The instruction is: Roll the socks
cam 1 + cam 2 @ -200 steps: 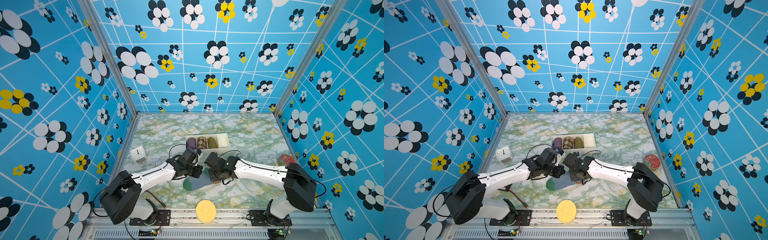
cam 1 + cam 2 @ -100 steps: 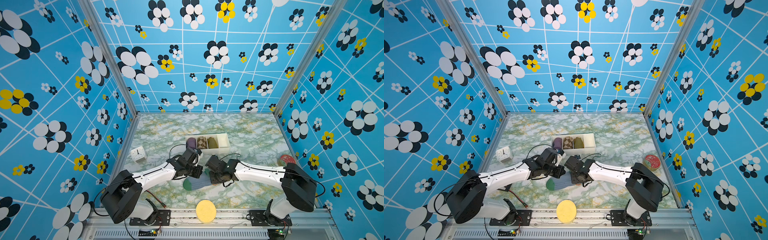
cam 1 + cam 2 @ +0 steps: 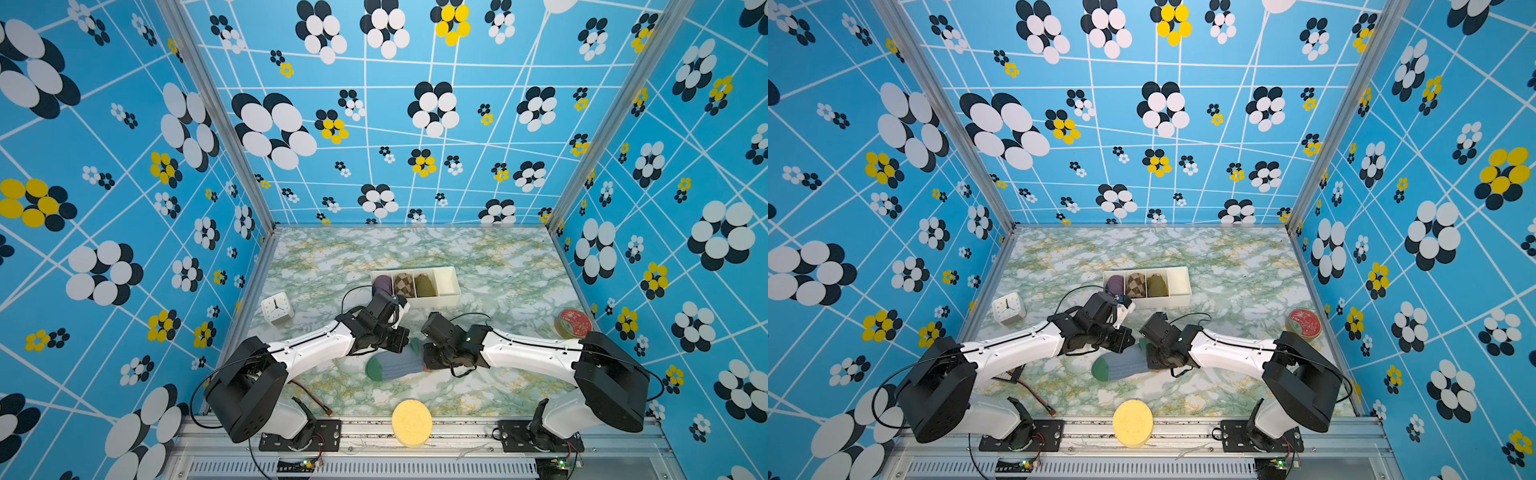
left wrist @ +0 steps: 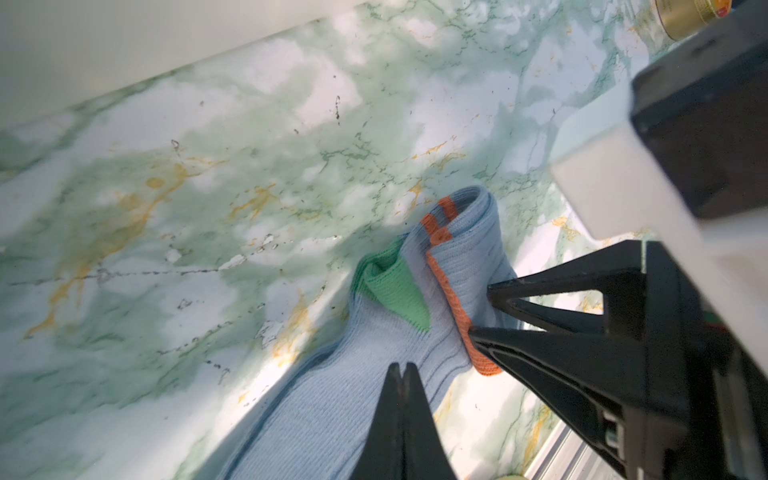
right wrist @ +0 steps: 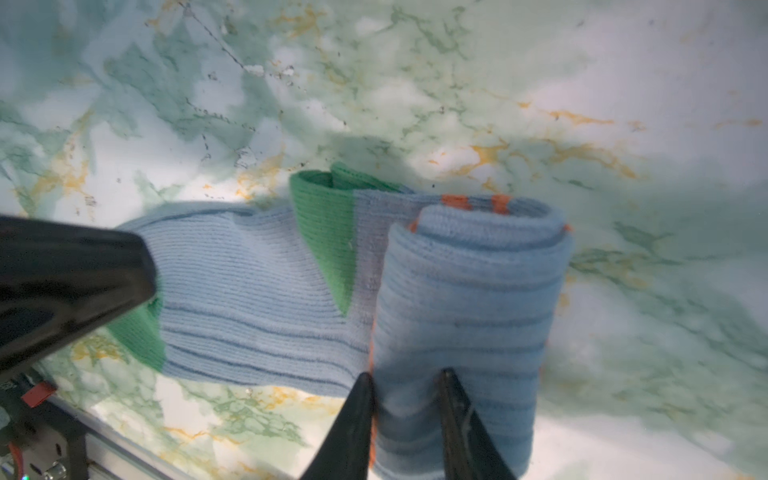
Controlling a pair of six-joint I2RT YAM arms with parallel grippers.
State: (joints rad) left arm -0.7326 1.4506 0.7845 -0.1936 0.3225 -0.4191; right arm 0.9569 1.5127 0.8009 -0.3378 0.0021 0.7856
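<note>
The grey-blue socks [image 3: 395, 366] [image 3: 1121, 366] lie on the marble table between both arms, green toe towards the left. Their orange-cuffed end is rolled up into a thick roll [image 5: 465, 291] beside the green heel [image 5: 328, 232]. My right gripper [image 5: 405, 376] [image 4: 480, 309] is part open at that roll, with fabric between its fingers. My left gripper [image 4: 401, 365] is shut with nothing in it. Its tips rest over the flat foot part of the socks [image 4: 332, 415], close to the roll.
A white divided box [image 3: 446, 282] behind the arms holds purple, checkered and olive rolled socks. A white clock [image 3: 277, 307] stands at the left, a red-lidded tin [image 3: 573, 323] at the right. A yellow round sponge [image 3: 411, 422] lies on the front rail.
The right wrist has shifted slightly at the socks' rolled end. The left arm holds its place.
</note>
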